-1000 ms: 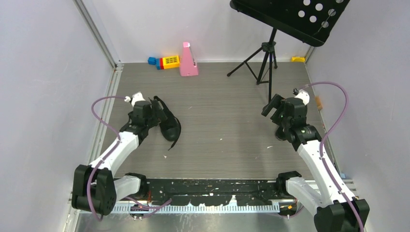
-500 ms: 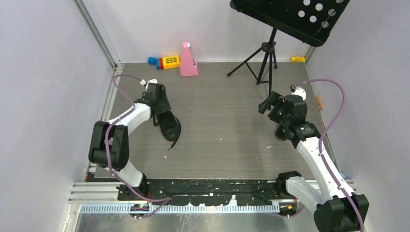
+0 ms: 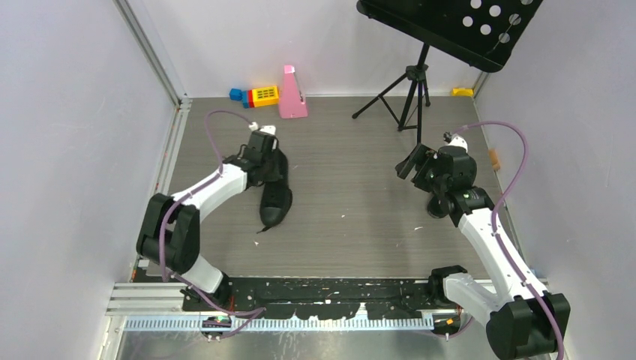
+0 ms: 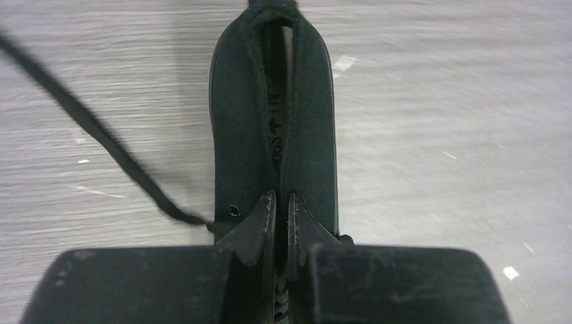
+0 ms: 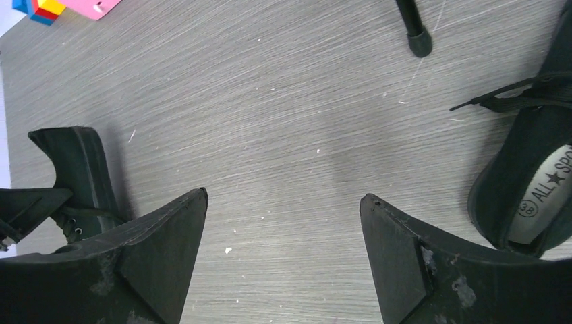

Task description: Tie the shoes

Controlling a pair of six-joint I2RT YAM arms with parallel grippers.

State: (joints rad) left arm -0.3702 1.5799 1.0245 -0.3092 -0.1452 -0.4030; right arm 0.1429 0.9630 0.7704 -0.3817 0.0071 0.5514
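Note:
One black shoe (image 3: 276,202) lies left of centre on the grey floor, a thin lace (image 3: 264,227) trailing from its near end. My left gripper (image 3: 271,166) sits at its far end. In the left wrist view the gripper (image 4: 282,200) is shut on the shoe's upper (image 4: 236,121), and a lace (image 4: 101,138) runs off to the left. A second black shoe (image 3: 436,206) lies at the right, partly hidden under my right arm. My right gripper (image 3: 411,161) hovers open above bare floor. The right wrist view shows this gripper (image 5: 283,199) empty, the second shoe (image 5: 533,182) to its right.
A black tripod music stand (image 3: 411,82) stands at the back right, one foot (image 5: 418,40) showing ahead of the right gripper. A pink metronome (image 3: 291,94) and coloured blocks (image 3: 259,95) sit against the back wall. Walls close in both sides.
My left arm swung forward and right, and its gripper shut on the shoe. The shoe shifted right and turned. My right gripper drifted slightly left, still open.

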